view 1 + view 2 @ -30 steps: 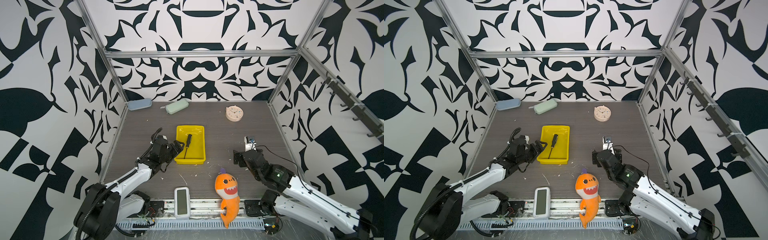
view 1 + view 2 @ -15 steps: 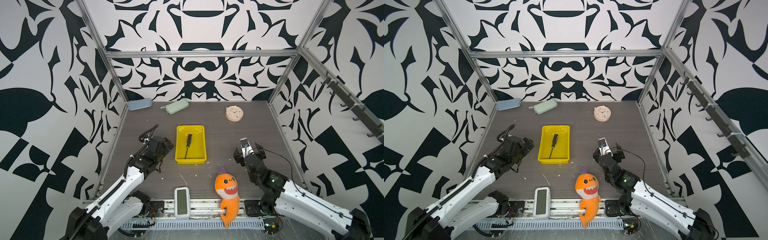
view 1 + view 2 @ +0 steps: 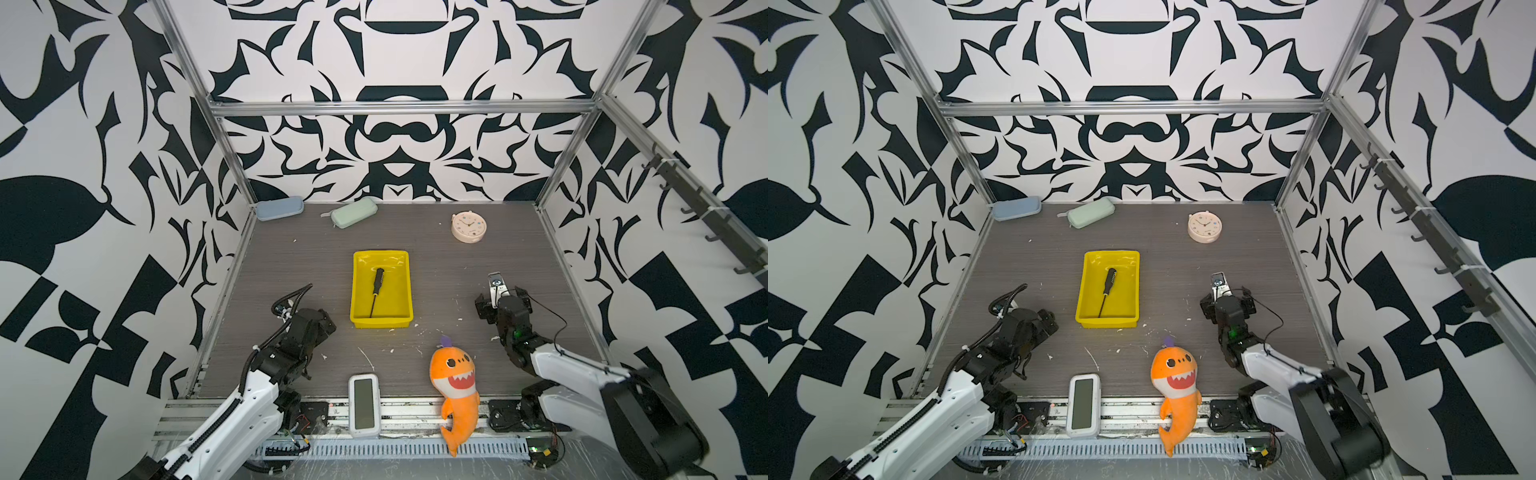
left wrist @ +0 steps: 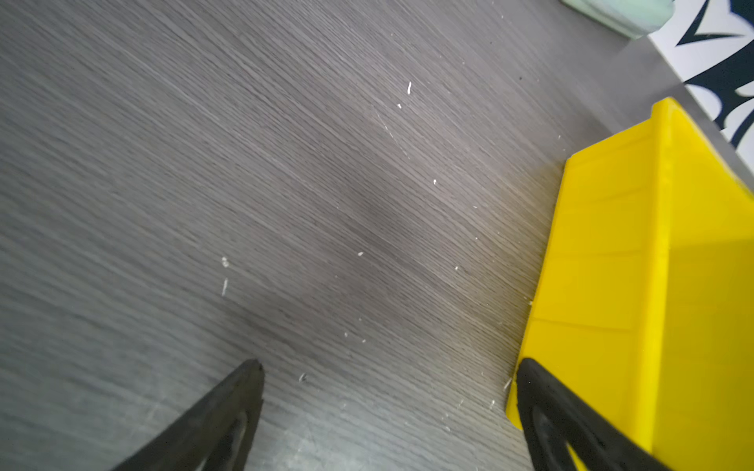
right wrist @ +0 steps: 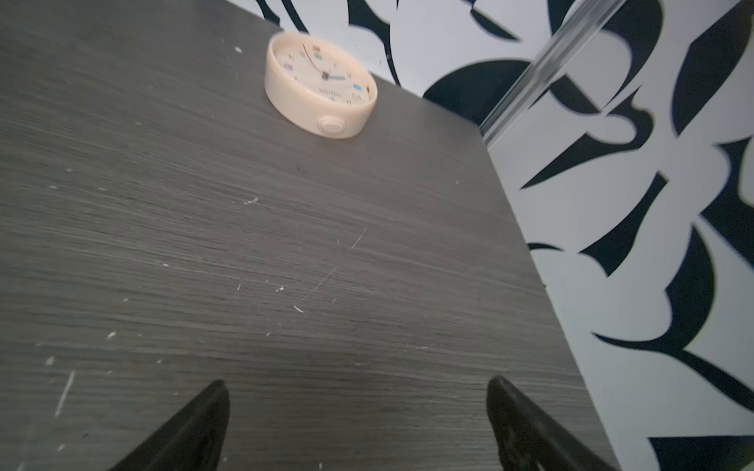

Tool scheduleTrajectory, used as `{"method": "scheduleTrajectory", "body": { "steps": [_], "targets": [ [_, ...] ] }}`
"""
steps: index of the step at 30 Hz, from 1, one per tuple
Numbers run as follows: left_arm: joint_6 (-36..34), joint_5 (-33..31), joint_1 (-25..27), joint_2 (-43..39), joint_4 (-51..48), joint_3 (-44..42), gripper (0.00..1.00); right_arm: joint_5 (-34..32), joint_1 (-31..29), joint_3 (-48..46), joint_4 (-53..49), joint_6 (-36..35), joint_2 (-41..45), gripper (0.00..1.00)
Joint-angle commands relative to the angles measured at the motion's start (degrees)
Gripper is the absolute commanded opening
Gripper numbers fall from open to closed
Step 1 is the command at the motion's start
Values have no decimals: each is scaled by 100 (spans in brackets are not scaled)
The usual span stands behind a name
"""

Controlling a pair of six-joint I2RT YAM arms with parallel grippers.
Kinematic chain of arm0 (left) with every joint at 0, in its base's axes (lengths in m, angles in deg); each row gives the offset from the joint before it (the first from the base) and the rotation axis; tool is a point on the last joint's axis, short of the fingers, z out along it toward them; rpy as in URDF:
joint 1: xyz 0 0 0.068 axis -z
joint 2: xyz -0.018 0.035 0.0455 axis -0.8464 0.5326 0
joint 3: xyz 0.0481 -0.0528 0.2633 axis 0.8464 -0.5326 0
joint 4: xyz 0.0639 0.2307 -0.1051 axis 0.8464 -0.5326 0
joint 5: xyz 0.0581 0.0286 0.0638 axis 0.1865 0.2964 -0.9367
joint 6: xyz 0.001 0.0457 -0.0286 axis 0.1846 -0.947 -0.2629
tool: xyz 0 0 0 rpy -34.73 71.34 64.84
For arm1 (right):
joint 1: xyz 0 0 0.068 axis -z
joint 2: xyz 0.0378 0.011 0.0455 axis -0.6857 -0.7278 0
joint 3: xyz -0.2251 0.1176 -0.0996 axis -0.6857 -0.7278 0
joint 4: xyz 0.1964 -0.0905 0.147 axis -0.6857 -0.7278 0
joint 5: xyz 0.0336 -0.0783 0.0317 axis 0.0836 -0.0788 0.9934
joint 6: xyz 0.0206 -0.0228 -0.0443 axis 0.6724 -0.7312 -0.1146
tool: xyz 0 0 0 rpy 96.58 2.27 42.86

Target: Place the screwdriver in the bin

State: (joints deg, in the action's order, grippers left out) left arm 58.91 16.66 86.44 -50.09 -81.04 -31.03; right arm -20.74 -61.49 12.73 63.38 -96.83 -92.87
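Closest to us, at the near edge of the counter, lie two things. One is a white gadget with a dark screen. To its right is an orange shark toy with a big toothy mouth.

A bit farther in are the two arms. The left end effector is low over the counter, just beside the front left corner of the bin. Its two black fingers are spread wide, with only bare grey counter between them. In the left wrist view one finger shows in front of the bin's yellow outer side; I cannot tell if it touches. The right end effector is on the right side, well apart from the bin. Its fingers are spread wide too and hold nothing.

In the middle sits the bin, bright yellow and shallow. The screwdriver lies inside it, flat on the bottom. Its black handle points to the back and its thin tip points to the front, close to the bin's near side.

Farther back on the right is a small round cream clock with its face looking up. At the very back, by the black and white wall, are a green case and, in the left corner, a blue case
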Motion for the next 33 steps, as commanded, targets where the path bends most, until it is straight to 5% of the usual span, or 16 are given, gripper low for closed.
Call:
{"method": "scheduleTrajectory", "body": {
  "steps": [1, 9, 25, 33],
  "targets": [
    [72, -130, 7, -296, 114, -89, 99, 435, 203, 509, 1306, 245, -750, 100],
    [144, -85, 3, -231, 252, -158, 99, 1175, 1173, 635, 1829, 891, -1611, 100],
    [17, -62, 4, 588, 457, 91, 99, 931, 1215, 749, 1813, 935, -1834, 100],
    [-296, -1716, 3, 602, 721, 875, 99, 932, 1217, 748, 1816, 939, -1835, 100]
  ]
}}
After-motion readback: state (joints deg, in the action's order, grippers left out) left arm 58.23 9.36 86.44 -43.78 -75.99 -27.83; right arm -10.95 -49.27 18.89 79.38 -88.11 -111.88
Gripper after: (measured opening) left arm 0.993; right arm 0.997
